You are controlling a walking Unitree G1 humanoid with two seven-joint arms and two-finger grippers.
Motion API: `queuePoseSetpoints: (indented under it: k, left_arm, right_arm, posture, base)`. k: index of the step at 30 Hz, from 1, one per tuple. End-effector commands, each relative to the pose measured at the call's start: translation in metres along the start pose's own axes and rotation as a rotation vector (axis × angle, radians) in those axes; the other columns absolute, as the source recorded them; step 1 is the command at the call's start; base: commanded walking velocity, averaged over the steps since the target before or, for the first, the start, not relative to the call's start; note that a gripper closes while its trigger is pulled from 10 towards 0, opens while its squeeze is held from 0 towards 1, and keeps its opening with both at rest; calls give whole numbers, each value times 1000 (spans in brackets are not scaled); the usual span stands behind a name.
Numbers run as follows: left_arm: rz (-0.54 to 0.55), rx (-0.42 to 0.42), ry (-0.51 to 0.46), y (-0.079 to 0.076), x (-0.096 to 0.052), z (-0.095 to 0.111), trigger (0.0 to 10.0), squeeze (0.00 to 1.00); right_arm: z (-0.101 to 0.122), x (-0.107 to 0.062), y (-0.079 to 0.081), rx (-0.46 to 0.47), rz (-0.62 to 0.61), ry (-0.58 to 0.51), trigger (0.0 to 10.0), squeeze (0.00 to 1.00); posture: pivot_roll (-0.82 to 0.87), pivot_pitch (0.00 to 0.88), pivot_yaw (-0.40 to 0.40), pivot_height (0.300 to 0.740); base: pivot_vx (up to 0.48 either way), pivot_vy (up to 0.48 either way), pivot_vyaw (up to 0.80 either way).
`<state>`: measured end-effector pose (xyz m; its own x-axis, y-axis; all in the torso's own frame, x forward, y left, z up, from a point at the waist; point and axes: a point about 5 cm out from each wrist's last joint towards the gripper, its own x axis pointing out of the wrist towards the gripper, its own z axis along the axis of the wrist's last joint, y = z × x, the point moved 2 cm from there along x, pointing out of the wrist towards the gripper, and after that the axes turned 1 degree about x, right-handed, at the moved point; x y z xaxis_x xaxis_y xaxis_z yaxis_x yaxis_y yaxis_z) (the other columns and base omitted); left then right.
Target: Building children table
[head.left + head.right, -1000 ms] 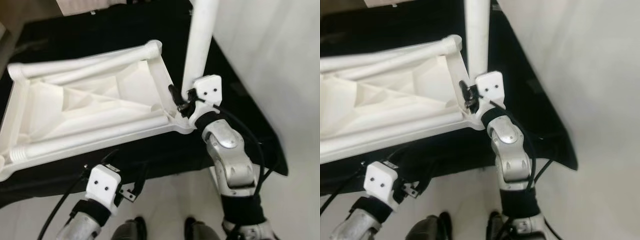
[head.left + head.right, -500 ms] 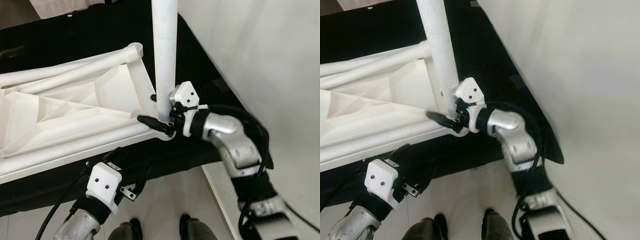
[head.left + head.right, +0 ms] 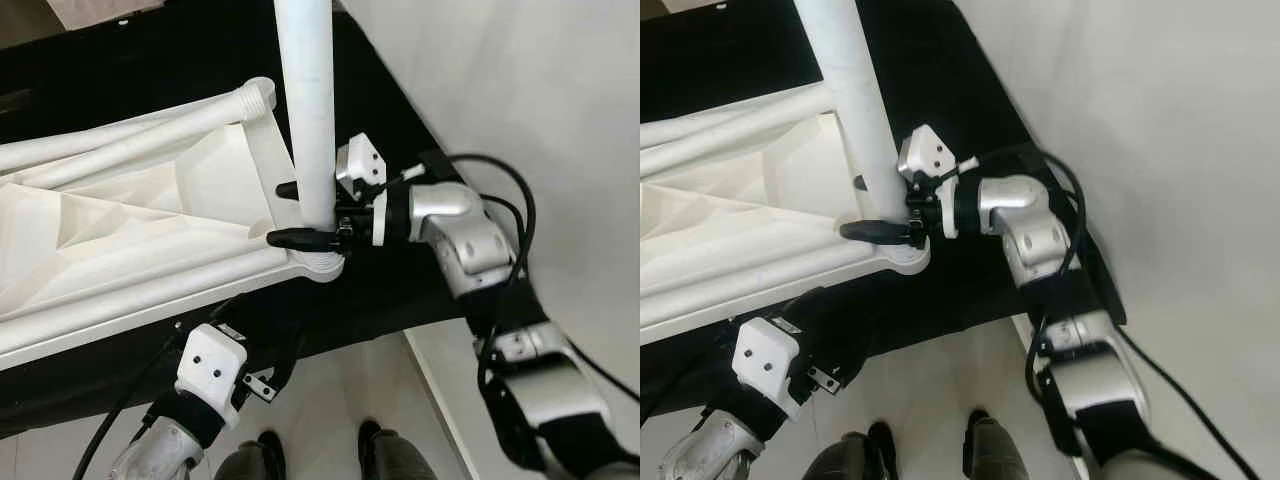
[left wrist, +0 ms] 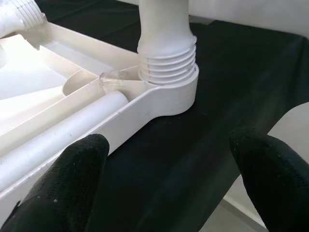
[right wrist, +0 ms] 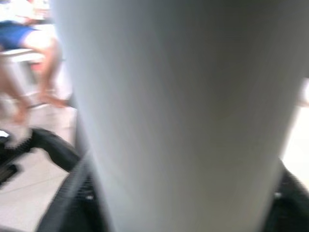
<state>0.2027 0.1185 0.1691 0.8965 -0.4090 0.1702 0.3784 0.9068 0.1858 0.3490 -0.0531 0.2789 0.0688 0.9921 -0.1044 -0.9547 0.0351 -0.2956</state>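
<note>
Right gripper (image 3: 300, 213), forearm bent level, reaches in from the side with its fingers clamped around the white table leg (image 3: 308, 100) just above its base. Left gripper (image 4: 169, 164), fingers apart, hovers off the black cloth's (image 3: 400, 290) near edge. The leg stands upright, threaded into the corner socket of the overturned white tabletop (image 3: 130, 230).

Table leg (image 3: 307, 110): smooth matt white plastic, threaded at its base. Tabletop (image 3: 130, 235): moulded white plastic, ribbed underside, slight sheen. Cloth (image 4: 203, 125): matt black fabric. Right gripper (image 3: 300, 213): black fingers, brushed silver metal arm
</note>
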Motion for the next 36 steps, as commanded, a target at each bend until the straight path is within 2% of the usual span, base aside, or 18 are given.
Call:
queuePoseSetpoints:
  k: [1, 8, 11, 13, 14, 16, 17, 18, 19, 20, 21, 23, 25, 29, 31, 34, 35, 36]
  left_arm:
    - [-5, -2, 29, -2, -4, -3, 10000, 0]
    - [-8, -5, 28, -4, -3, -4, 10000, 0]
    - [-12, -8, 27, -4, -3, -4, 10000, 0]
    - [-14, -9, 27, -4, -2, -5, 10000, 0]
    - [-16, -10, 26, -5, -2, -5, 10000, 0]
    - [-16, -10, 26, -5, -2, -5, 10000, 0]
    - [-16, -10, 26, -5, -2, -5, 10000, 0]
    - [-15, -8, 27, -3, -3, -5, 10000, 0]
    - [-15, -8, 27, -3, -3, -5, 10000, 0]
    - [-15, -6, 27, -2, -3, -5, 10000, 0]
    - [-14, -4, 27, -1, -3, -4, 10000, 0]
    - [-16, 1, 28, -1, -3, -5, 10000, 0]
    - [-19, 7, 30, 0, -2, -7, 10000, 0]
    - [-18, 5, 32, 1, -1, -8, 10000, 0]
    - [-17, 6, 33, 2, -1, -8, 10000, 0]
    - [-16, 7, 33, 2, -1, -8, 10000, 0]
    - [-14, 7, 32, 2, -1, -8, 10000, 0]
    - [-13, 7, 31, 2, -1, -7, 10000, 0]
  right_arm:
    - [1, 6, 5, -3, 94, -11, 0, 0]
    - [0, 2, 7, -5, 141, -21, 0, 0]
    - [-6, -2, 8, -10, 56, -33, 0, 0]
    - [-11, -5, 10, 0, -32, -38, 0, 0]
    - [-23, -8, 13, 56, -195, -29, 0, 0]
    - [-23, -8, 13, 56, -195, -29, 0, 0]
    - [-29, -9, 15, 91, -264, -19, 0, 0]
    - [-60, -1, 36, 201, -536, 46, 0, 0]
    - [-60, -1, 36, 201, -536, 46, 0, 0]
    - [-78, -6, 52, 275, -760, 101, 0, 0]
    - [-86, -5, 67, 294, -860, 135, 0, 0]
    - [-89, -1, 73, 291, -909, 149, 0, 0]
    - [-83, 6, 66, 220, -894, 139, 0, 0]
    - [-77, 11, 59, 224, -869, 121, 392, 0]
    - [-68, 13, 54, 232, -845, 62, 10000, 0]
    - [-62, 18, 56, 227, -787, 21, 10000, 0]
    - [-52, 23, 59, 219, -729, -26, 10000, 800]
    - [-39, 29, 63, 205, -603, -85, 10000, 1000]
  posture:
    - [19, 316, 38, 740]
    - [-5, 311, 42, 740]
    - [-20, 306, 42, 740]
    - [-27, 305, 40, 740]
    - [-32, 305, 35, 740]
    - [-32, 305, 35, 740]
    - [-32, 305, 35, 740]
    - [-38, 310, 22, 740]
    - [-38, 310, 22, 740]
    - [-38, 310, 25, 740]
    - [-37, 310, 30, 740]
    - [-43, 309, 45, 740]
    - [-42, 297, 47, 740]
    - [-42, 293, 45, 740]
    - [-42, 294, 46, 740]
    - [-42, 294, 46, 740]
    - [-40, 294, 43, 740]
    - [-39, 295, 44, 740]
  base:
    - [0, 0, 0]
    - [0, 0, 0]
    - [0, 0, 0]
    - [0, 0, 0]
    - [0, 0, 0]
    - [0, 0, 0]
    - [0, 0, 0]
    - [0, 0, 0]
    - [0, 0, 0]
    - [0, 0, 0]
    - [0, 0, 0]
    - [0, 0, 0]
    - [0, 0, 0]
    - [0, 0, 0]
    - [0, 0, 0]
    - [0, 0, 0]
    - [0, 0, 0]
    - [0, 0, 0]
